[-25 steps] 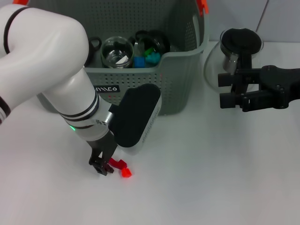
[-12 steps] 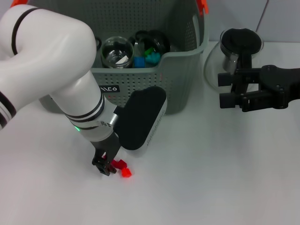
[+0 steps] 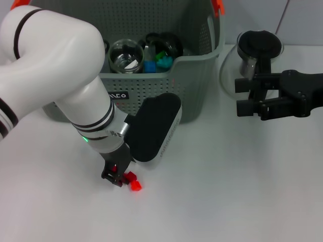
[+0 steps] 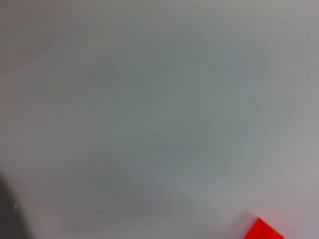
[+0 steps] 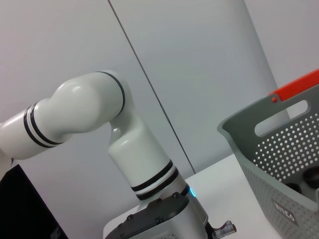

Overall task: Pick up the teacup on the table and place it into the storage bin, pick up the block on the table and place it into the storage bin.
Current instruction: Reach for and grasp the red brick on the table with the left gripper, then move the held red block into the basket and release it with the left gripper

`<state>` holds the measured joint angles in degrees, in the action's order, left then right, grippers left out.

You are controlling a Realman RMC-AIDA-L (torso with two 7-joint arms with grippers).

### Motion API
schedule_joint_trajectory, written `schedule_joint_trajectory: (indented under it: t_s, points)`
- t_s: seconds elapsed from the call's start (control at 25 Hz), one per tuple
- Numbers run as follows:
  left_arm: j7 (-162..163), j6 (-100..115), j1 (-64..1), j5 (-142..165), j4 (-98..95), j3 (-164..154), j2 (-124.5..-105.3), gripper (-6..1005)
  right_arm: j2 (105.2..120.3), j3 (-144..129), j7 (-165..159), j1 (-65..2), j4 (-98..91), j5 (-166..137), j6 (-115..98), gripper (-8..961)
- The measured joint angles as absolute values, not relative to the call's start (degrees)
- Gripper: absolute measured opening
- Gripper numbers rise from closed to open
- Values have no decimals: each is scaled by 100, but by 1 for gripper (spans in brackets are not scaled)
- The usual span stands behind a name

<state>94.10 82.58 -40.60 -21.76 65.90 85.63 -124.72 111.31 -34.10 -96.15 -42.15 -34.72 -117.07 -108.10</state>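
Head view: left tool (image 3: 117,176) reaches down at red block (image 3: 133,182).

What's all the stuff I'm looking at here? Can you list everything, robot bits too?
table: one, white, under everything.
storage bin: one, grey and perforated, orange clip on its rim, at the back of the table.
glass cup: one, clear, inside the bin.
blue and green blocks: a few, inside the bin beside the cup.
red blocks: three small pieces, on the table in front of the bin.
glass pot: one, clear with a black lid, right of the bin.
left gripper: black, down at the red blocks.
right gripper: black, open, hovering in front of the pot.
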Motion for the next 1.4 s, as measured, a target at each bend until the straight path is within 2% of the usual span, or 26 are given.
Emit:
schedule_joint_trajectory:
  t_s: [0.12, 0.32, 0.76, 1.4]
  points:
    - [9414, 8254, -4062, -2175, 6586, 8560, -12472, 507, 11130, -3410, -9615, -4211, -3471, -11707, -10804, 925]
    - [9421, 8299, -4087, -2168, 6577, 8560, -12472, 285, 11126, -3410, -9615, -4197, -3471, -11707, -10799, 925]
    - [9501, 8374, -4196, -2111, 6427, 8492, -12462, 175, 11117, -3352, -9598, -4184, -3476, -11707, -10822, 925]
    - [9563, 8611, -4210, -2101, 6613, 8543, -12452, 189, 11119, -3315, -9547, -4177, -3476, -11698, -10854, 925]
